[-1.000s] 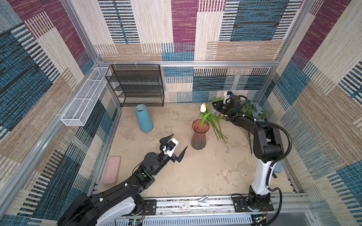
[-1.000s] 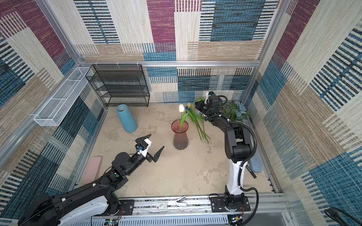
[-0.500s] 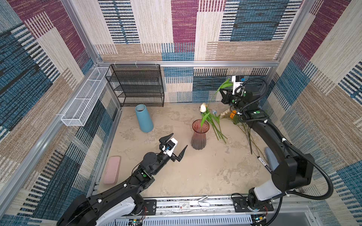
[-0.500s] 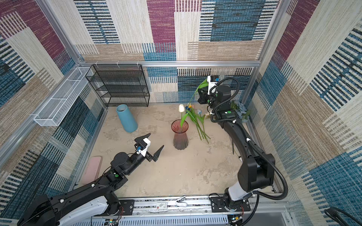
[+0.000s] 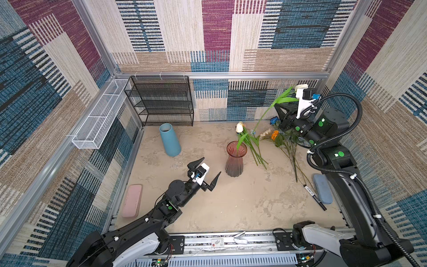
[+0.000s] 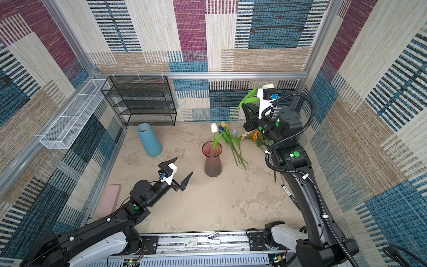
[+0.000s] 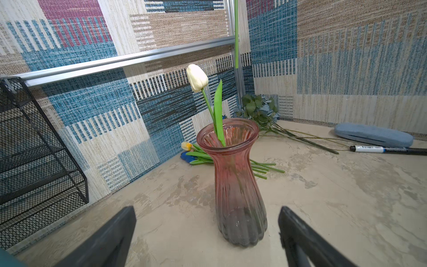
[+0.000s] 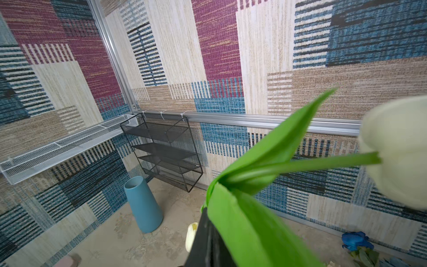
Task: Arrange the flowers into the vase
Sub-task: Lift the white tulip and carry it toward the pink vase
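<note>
A ribbed pink glass vase (image 5: 236,159) (image 7: 235,180) stands mid-floor with one white tulip (image 5: 239,127) (image 7: 196,77) in it. My right gripper (image 5: 277,106) (image 8: 209,233) is raised near the back right corner, shut on the stem of a second white tulip (image 5: 301,87) (image 8: 397,150); its stem hangs down toward the floor. Other flowers lie right of the vase: tulips (image 5: 254,148), a cream sunflower (image 5: 265,133), an orange flower (image 5: 275,134), a blue rose (image 5: 273,120). My left gripper (image 5: 209,166) (image 7: 206,209) hovers open just left of the vase, holding nothing.
A blue cone vase (image 5: 169,139) stands at back left before a black wire rack (image 5: 161,101). A white mesh basket (image 5: 99,115) hangs on the left wall. A pink case (image 5: 132,200) lies front left; a blue case (image 5: 322,188) and a marker (image 5: 314,196) lie right.
My right arm has risen from the flower pile, lifting the white tulip up and to the right. The left arm has stayed still and open.
</note>
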